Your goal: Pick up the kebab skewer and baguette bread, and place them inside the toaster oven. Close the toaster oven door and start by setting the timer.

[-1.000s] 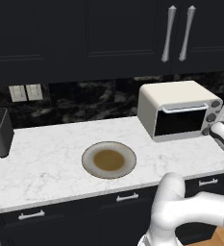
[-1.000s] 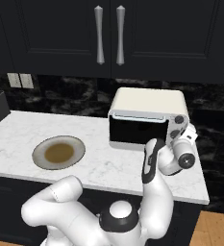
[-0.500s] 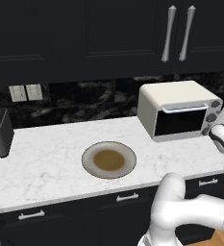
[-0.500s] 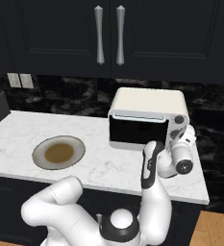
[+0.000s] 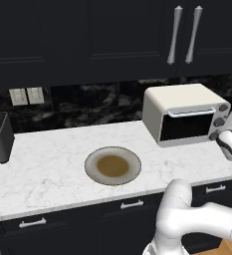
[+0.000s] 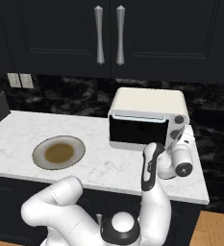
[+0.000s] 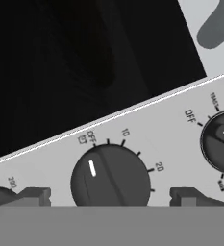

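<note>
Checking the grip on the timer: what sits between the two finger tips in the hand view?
The timer knob lies between the fingers, its white mark pointing near OFF. The gripper is open around it, pads apparently apart from it.

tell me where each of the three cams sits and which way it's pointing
Left base view: behind the arm to its left, looking forward and down at the counter, plate and toaster oven; white arm at lower right.
Right base view: behind to the right, same counter and toaster oven; arm rising from lower left, hand at the knob panel.
Hand view: on the hand, close on the timer knob, dark fingertips flanking it.
Both base views share plate, oven, cabinets.
</note>
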{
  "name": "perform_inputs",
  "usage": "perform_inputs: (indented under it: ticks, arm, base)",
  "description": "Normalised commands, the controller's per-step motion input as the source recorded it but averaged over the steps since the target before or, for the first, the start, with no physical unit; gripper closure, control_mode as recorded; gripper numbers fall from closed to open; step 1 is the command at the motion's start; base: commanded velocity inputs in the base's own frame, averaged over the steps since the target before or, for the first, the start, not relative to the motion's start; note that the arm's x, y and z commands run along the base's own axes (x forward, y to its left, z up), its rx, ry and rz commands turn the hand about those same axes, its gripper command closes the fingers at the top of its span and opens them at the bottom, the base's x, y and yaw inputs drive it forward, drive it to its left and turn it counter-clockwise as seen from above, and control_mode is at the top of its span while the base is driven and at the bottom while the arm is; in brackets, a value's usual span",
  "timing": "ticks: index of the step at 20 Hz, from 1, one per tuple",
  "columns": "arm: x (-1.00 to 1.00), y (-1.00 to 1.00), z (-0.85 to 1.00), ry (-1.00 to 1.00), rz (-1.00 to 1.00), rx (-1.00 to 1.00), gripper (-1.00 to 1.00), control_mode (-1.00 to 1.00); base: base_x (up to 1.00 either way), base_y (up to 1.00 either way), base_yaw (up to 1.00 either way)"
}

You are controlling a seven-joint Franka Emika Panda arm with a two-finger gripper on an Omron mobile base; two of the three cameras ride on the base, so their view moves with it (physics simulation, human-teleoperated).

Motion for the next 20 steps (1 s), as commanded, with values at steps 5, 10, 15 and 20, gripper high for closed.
perform_inputs:
  ticks: [5, 10, 15, 20]
  arm:
    - [0.0, 0.0, 0.0, -0.02, 0.0, -0.21, -1.0, -1.0]
    - [0.0, 0.01, 0.0, -0.03, 0.0, -0.13, -1.0, -1.0]
    - [0.0, 0.0, 0.0, -0.01, -0.01, -0.03, -1.0, -1.0]
    - [0.0, 0.0, 0.0, 0.0, 0.0, 0.0, -1.0, -1.0]
  base:
    - [0.0, 0.0, 0.0]
    - [0.0, 0.0, 0.0]
    - [0.0, 0.0, 0.0]
    - [0.0, 0.0, 0.0]
